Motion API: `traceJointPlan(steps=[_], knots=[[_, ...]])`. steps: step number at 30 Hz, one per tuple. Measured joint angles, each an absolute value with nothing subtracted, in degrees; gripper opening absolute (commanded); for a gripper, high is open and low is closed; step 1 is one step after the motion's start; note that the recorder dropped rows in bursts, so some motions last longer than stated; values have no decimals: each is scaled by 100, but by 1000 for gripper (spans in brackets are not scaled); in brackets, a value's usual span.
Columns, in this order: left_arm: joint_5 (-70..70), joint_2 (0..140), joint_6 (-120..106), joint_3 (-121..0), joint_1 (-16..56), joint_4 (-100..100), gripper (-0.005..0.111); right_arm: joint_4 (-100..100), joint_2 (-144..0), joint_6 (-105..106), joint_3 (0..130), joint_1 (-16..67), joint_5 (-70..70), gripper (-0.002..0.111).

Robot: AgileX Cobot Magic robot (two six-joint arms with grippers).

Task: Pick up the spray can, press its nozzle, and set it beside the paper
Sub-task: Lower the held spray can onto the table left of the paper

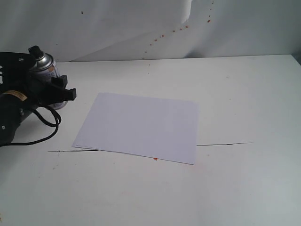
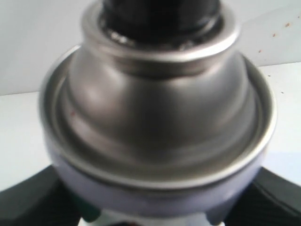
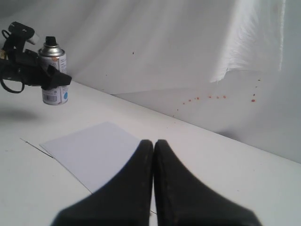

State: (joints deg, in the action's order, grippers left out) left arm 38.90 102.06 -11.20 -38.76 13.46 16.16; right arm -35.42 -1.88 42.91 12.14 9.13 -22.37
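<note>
The spray can is held upright in the air at the far left, its black nozzle on top. My left gripper is shut on the spray can's body, one black finger across its front. The left wrist view is filled by the can's silver dome, with the nozzle above. The white paper lies flat mid-table, to the right of the can and apart from it. My right gripper is shut on nothing, well away from the paper; it sees the can far off.
A black cable loops in the air beside the left gripper. A thin dark line runs across the white tabletop under the paper. A white cloth backdrop with small orange spots hangs behind the table.
</note>
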Motion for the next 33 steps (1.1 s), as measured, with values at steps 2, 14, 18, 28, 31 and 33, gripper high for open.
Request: traceJointPlan(steps=[2,14,18,28,31,33], knots=[[3849,10379,-1120,-4046,1290,1549,0,-3542,-188,4291,1214,913,-2237,0],[3527,11169,-620,-4699,934,680,0,-3542,-188,4291,1214,913,-2237,0],[3477,11348,-426,-4875,934,420,0,-3542,-188,4291,1214,913,-2237,0],[3466,11788,-365,-4977,934,388,0,-3542,-188,4291,1214,913,-2237,0],[3466,11806,-365,-4977,934,388,0,-3542,-188,4291,1214,913,-2237,0],[3466,11806,-365,-4977,934,388,0,-3542,-188,4291,1214,913,-2237,0]])
